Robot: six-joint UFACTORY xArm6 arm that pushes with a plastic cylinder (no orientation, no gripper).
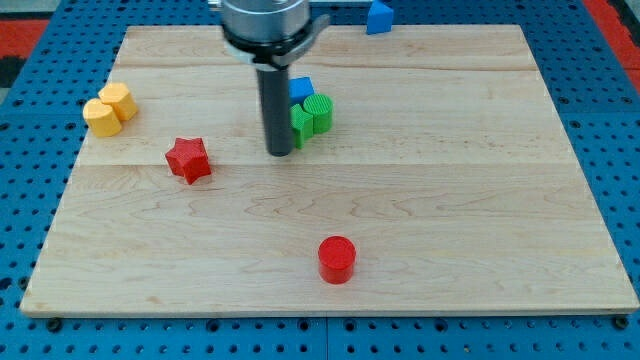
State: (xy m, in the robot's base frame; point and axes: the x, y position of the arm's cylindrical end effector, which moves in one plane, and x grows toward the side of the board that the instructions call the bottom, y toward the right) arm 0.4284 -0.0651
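While my tip (pixel 280 152) rests on the pale wooden bench (pixel 450 230), it sits just left of the green ridged block (pixel 312 116), seemingly touching it, with a blue cube (pixel 301 88) directly behind. This end effector is a plain rod, with nothing to part or clamp. A red star block (pixel 188 159) lies to the view's left, two yellow blocks (pixel 110 108) farther left, a red cylinder (pixel 337 259) toward the bottom, and another blue block (pixel 379 17) beyond the top edge.

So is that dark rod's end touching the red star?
Apart. The camera view shows bare wood between my tip and the red star; the tip sits beside the green blocks.
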